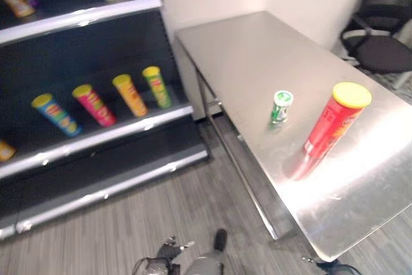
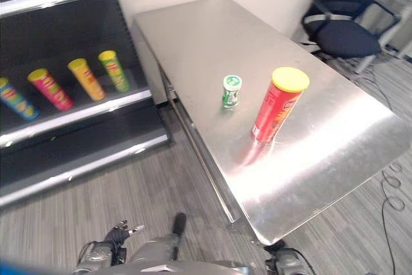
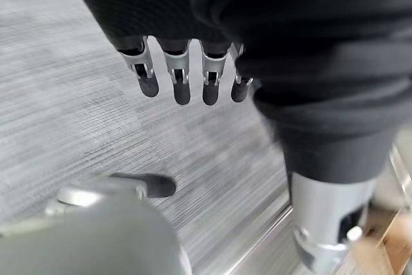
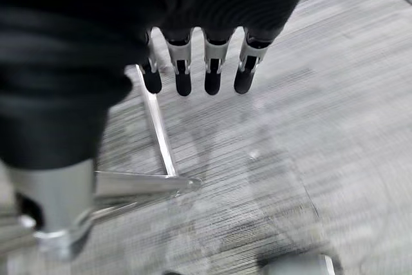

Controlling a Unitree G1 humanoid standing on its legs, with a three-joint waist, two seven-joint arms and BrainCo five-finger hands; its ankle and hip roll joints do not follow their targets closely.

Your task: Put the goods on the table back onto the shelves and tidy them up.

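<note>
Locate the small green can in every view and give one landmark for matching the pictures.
Left eye view: small green can upright on the steel table, right of centre.
Right eye view: just right of centre.
Left wrist view: not visible.
Right wrist view: not visible.
Landmark: red tube beside it.

A tall red can [image 1: 335, 123] with a yellow lid stood upright on the steel table [image 1: 257, 56]. Just beside it sat a small green-and-white tub [image 1: 280, 107], also upright.
</note>
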